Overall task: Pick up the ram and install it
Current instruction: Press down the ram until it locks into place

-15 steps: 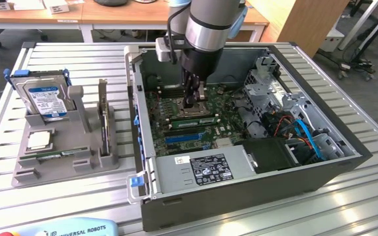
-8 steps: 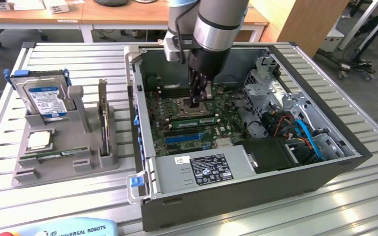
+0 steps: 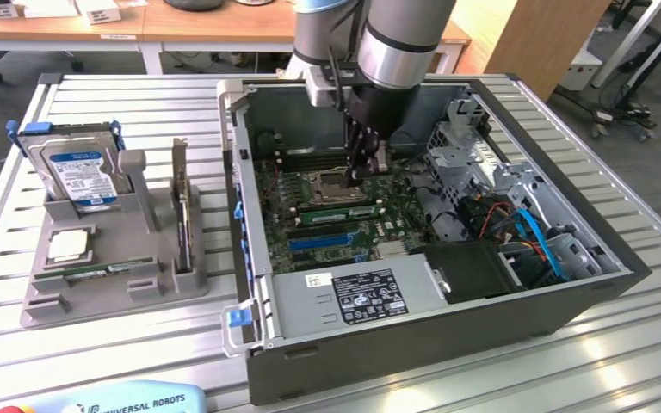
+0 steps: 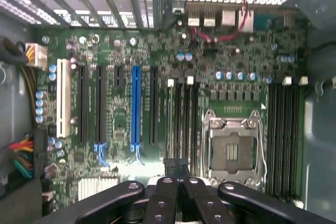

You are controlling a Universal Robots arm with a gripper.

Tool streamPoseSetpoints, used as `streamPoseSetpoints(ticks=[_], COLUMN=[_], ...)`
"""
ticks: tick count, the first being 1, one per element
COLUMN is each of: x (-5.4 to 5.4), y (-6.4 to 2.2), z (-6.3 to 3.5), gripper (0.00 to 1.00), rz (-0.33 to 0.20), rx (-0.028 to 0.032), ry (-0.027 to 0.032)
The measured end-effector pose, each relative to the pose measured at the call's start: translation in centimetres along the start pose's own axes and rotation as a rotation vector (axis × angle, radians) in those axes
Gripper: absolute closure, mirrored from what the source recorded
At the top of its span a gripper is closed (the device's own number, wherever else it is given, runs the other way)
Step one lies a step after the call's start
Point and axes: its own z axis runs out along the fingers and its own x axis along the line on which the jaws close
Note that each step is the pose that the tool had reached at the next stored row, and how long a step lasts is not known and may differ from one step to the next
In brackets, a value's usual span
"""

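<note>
Hand (image 3: 367, 176) (image 4: 176, 167) is pinched narrow, fingers together, low inside the PC case (image 3: 250, 258) over the mobo (image 4: 121, 124). Nothing's between the pads. In the wrist view the tips hang over the black DIMM slots (image 4: 181, 114), just beside the CPU socket (image 4: 231, 148).

The ram (image 3: 336, 212), as far as you can judge, is the pale green stick lying along the slots just beside the socket, near the fingertips. Can't tell if it's fully seated or the latches are home. A thinner green strip (image 3: 89, 274) lies in the grey holder (image 3: 113, 292) on the bench (image 3: 135, 353), well apart.

For a clean install: keep the stick square to the slot, push straight down w/ even load at both ends, no twist.

Room: tight. Socket lever is on one side, PCI slots (image 4: 136, 103) on the other. Drive cage (image 3: 480, 163) and cables (image 3: 537, 237) crowd the exterior view's right; case wall is at its left. Straight up is your open path.
</note>
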Motion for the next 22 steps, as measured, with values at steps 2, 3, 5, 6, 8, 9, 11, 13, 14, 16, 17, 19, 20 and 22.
streamPoseSetpoints(ticks=[2,3,5,6,8,9,11,13,14,16,17,19,20,22], x=[0.00,0.00,0.00,0.00,0.00,0.00,0.00,0.00,0.00,0.00,0.00,-0.01,-0.01,-0.01], y=[-0.44,-0.57,-0.58,-0.58,-0.58,-0.58,-0.58,-0.58,-0.58,-0.58,-0.58,-0.58,-0.59,-0.58], z=[-0.02,-0.03,-0.03,-0.02,-0.02,-0.02,-0.02,-0.02,-0.02,-0.02,-0.02,-0.02,-0.02,-0.02], gripper=[0.90,0.90,0.90,0.90,0.90,0.90,0.90,0.90,0.90,0.90,0.90,0.90,0.90,0.90], rz=[0.000,0.000,0.000,0.000,0.000,0.000,0.000,0.000,0.000,0.000,0.001,0.007,0.012,0.026], rx=[0.0000,0.0001,-0.0001,0.0000,0.0000,-0.0001,0.0000,0.0000,0.0000,0.0000,0.0000,0.0003,0.0005,0.0010], ry=[0.0000,0.0001,0.0000,0.0000,0.0000,-0.0001,0.0000,0.0000,0.0000,0.0000,-0.0001,-0.0004,-0.0006,-0.0011])
